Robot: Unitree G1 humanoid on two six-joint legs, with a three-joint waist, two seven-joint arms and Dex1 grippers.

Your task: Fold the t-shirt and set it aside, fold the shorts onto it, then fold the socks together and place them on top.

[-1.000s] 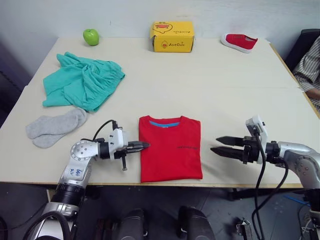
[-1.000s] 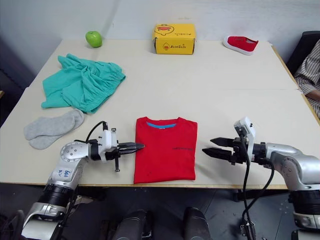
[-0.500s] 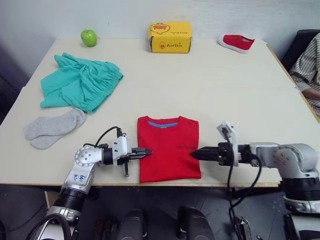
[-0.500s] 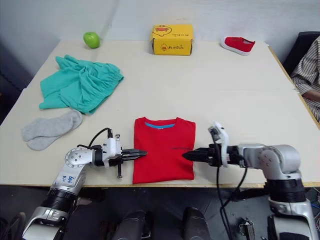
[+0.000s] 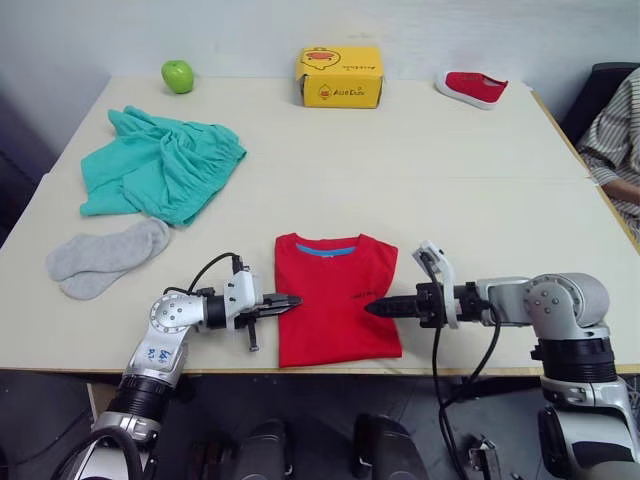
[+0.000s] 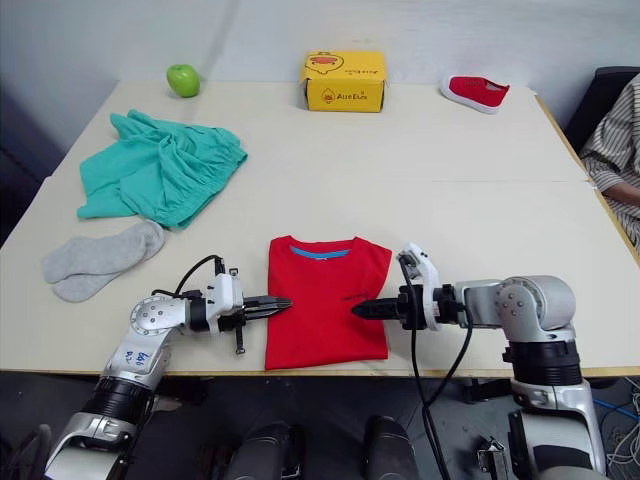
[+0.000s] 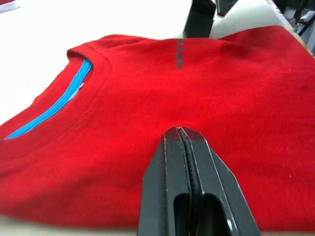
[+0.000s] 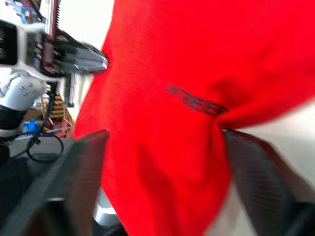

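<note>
Fabric of the t-shirt (image 5: 338, 296) may bunch unevenly, since the left gripper (image 5: 290, 301), jaws pressed together, only touches its edge while the right gripper (image 5: 372, 308), jaws spread wide, pushes in across its opposite edge.

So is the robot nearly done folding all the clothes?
Not yet. The t-shirt already lies folded into a narrow rectangle. The left gripper is at its left edge and the right gripper is over its right side. The shorts lie crumpled and the socks unfolded, both waiting.

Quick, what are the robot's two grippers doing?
Left gripper: shut, at the t-shirt's edge.
Right gripper: open around a bunched shirt fold.
</note>
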